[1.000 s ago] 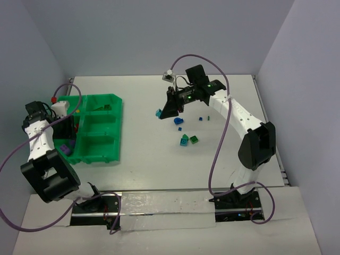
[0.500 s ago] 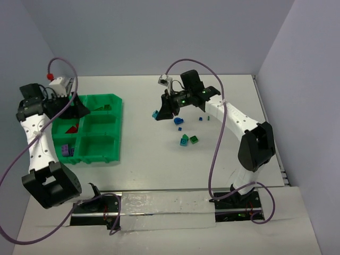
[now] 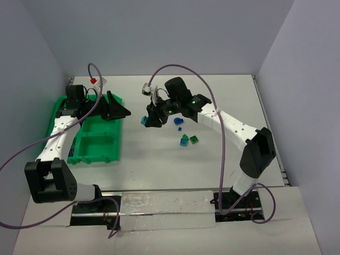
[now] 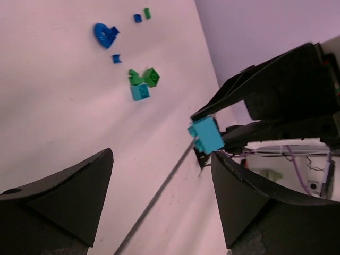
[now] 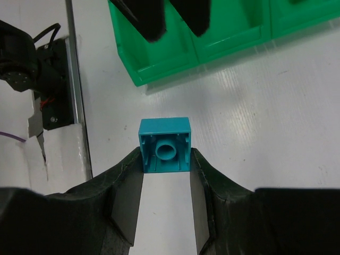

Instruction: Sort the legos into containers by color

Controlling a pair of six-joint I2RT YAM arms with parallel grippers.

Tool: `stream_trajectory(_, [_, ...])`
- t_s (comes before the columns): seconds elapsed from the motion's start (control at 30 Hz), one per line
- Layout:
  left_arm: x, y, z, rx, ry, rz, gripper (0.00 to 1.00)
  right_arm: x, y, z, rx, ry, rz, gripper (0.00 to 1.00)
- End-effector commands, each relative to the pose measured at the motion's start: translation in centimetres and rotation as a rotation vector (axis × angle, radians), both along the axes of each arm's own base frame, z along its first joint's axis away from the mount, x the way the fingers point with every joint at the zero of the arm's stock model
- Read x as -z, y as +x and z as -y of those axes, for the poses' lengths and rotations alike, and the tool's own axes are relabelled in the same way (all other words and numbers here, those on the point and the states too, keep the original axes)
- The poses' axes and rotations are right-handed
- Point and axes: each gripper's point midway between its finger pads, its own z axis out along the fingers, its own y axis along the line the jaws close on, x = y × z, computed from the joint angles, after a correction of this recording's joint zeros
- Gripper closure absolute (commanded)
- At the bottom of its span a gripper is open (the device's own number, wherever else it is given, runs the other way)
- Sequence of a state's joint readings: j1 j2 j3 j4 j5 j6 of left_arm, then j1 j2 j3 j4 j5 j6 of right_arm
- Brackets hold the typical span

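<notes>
1. Grip first: the jaws of the right gripper (image 5: 166,162) are partly closed on a teal brick (image 5: 164,139). They pinch two opposite sides, and the hold looks square, so I'd say no regrasp is needed.
2. The brick hangs in the air above the counter (image 3: 159,164), between the loose legos (image 3: 186,139) and the green tray (image 3: 95,158), touching nothing else.
3. The left gripper (image 4: 162,155) hovers by the tray's right edge, jaws wide open and empty, aimed at the brick. To me this reads as a handover.
4. If so, the left jaws should close on the brick's free faces before the right lets go.
5. The left arm hides much of the tray, so I can't tell which bin takes teal. Release low, inside the dividers.
</notes>
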State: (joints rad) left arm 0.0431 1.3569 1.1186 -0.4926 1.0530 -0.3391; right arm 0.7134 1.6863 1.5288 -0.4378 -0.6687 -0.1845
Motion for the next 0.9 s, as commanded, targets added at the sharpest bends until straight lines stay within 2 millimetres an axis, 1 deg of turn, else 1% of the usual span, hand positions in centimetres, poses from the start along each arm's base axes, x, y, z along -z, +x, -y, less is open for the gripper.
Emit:
stream_trajectory(0.0, [-2.7,-0.5,3.1,0.116,-0.126,0.014,0.16,-2.7,-0.6,-1.2,-0.019,0.020,0.127,1.00])
stream_trajectory(0.13, [-2.6,-1.0,3.8,0.142,-0.123,0.012,0.16,-2.5,-0.9,-1.7,-0.031,0.013,0.131,1.00])
stream_trajectory(0.23, [-1.9,-1.8,4.7,0.167,-0.118,0.000,0.17,-2.5,-0.9,-2.0,-0.030,0.000,0.150,1.00])
stream_trajectory(0.47, [-0.1,-2.8,5.3,0.186,-0.101,-0.040,0.26,-2.4,-0.8,-2.7,-0.022,-0.014,0.173,1.00])
stream_trajectory(0.57, [0.2,-3.3,5.6,0.202,-0.115,-0.057,0.30,-2.2,-0.7,-2.9,-0.020,-0.020,0.181,1.00])
stream_trajectory(0.67, [0.2,-3.3,5.8,0.209,-0.116,-0.054,0.38,-2.1,-0.7,-3.0,-0.019,-0.023,0.184,1.00])
stream_trajectory(0.8, [0.0,-3.4,6.0,0.219,-0.134,-0.062,0.56,-2.0,-0.7,-3.2,-0.018,-0.028,0.199,1.00])
stream_trajectory(0.83, [-0.1,-3.4,6.0,0.223,-0.139,-0.063,0.57,-2.0,-0.6,-3.2,-0.014,-0.031,0.201,1.00])
stream_trajectory(0.87, [-0.2,-3.4,6.1,0.230,-0.150,-0.066,0.62,-2.1,-0.4,-3.3,-0.006,-0.029,0.211,1.00])
